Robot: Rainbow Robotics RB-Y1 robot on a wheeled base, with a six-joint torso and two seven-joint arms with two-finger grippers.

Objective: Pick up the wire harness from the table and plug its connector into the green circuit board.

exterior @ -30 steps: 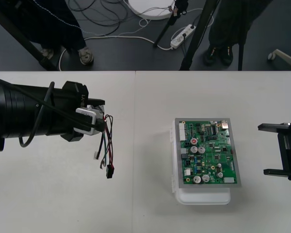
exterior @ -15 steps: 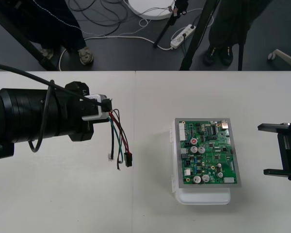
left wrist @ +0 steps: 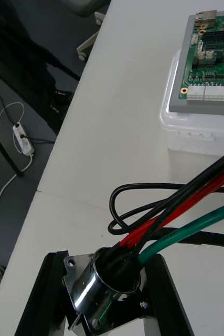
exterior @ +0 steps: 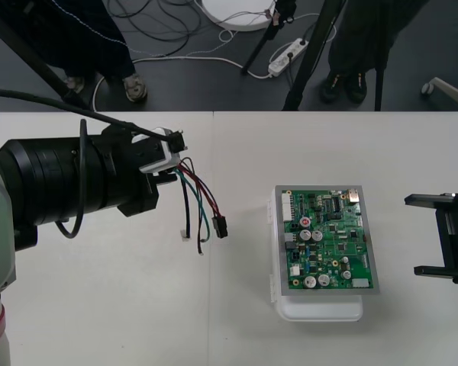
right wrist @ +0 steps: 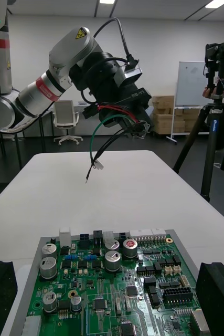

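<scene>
The left gripper [exterior: 172, 157] is closed on the round metal socket [left wrist: 104, 286] of the wire harness [exterior: 195, 197]. In the left wrist view, the two black fingers [left wrist: 53, 286] press the socket's flange from both sides. I think this end is chosen because it is hard and gives a firm hold, and because it leaves the plug free for the board.

From the socket, the red, black and green wires [left wrist: 188, 207] run out in a loose bundle. The bundle's long axis goes toward the board and a little toward the near side of the table [exterior: 99, 305]. The small black plug [exterior: 220, 226] hangs at the far end of the wires, in the air over the table. It is between the gripper and the green circuit board [exterior: 328, 240], apart from the board and not plugged in.

The board lies flat on its white base [exterior: 320, 309]. The right gripper [exterior: 443, 238] waits at the right side of the board with its fingers wide apart, holding nothing.
</scene>
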